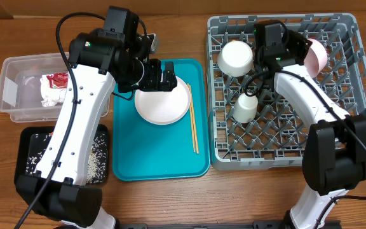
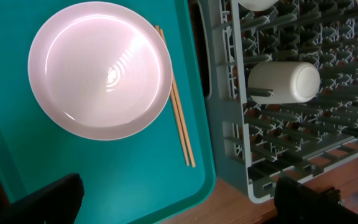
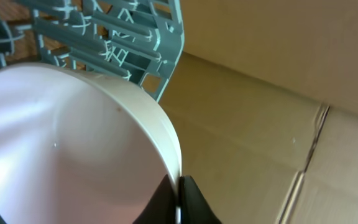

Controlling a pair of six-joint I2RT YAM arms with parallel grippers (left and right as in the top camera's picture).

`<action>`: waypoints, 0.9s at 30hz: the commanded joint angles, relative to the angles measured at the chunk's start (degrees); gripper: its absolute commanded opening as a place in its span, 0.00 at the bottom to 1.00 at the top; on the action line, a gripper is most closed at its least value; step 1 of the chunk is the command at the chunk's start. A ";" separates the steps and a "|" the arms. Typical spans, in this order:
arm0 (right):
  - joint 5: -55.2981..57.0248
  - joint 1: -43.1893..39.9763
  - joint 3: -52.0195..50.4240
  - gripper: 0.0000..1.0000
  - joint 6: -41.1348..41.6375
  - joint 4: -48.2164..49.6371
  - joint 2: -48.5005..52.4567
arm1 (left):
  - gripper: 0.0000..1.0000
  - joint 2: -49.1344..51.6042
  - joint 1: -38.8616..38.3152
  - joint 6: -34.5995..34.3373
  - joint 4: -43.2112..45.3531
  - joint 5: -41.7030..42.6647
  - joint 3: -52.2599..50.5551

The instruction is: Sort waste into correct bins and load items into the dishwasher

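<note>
A white plate [image 1: 162, 102] lies on the teal tray [image 1: 157, 152] with thin wooden chopsticks [image 1: 193, 127] just right of it. My left gripper [image 1: 162, 76] hovers open over the plate's far edge. In the left wrist view the plate [image 2: 101, 68] and chopsticks [image 2: 180, 124] lie ahead of the open left gripper [image 2: 179, 208], nothing between its fingers. My right gripper [image 3: 179, 199] is shut on the rim of a pale pink bowl [image 3: 61, 143], held on edge at the grey dish rack's [image 1: 284, 159] far right [image 1: 316, 54].
A white bowl [image 1: 235, 57] and a white cup [image 1: 244, 107] sit in the rack. The clear tub [image 1: 14, 95] at left holds a red wrapper and napkin [image 1: 54, 88]. The black tray [image 1: 30, 137] in front of it holds loose rice.
</note>
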 commanded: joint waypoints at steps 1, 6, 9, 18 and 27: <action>1.38 0.39 1.36 0.16 8.11 -1.99 -0.04 | 1.00 -0.63 -0.44 0.46 -0.07 -0.39 0.92; 1.38 0.94 1.36 0.36 11.93 -5.38 -0.04 | 1.00 -0.63 -0.44 0.46 -0.07 -0.39 0.92; 1.38 1.90 1.36 0.36 11.93 -6.73 -0.04 | 1.00 -0.63 -0.44 0.46 -0.07 -0.39 0.92; 1.31 4.46 1.36 0.36 17.33 -9.66 -0.04 | 1.00 -0.63 -0.50 0.46 -0.07 -0.37 0.92; -6.21 3.78 1.49 0.16 36.85 -9.46 -3.50 | 1.00 -0.63 -0.48 0.46 -0.07 -0.39 0.92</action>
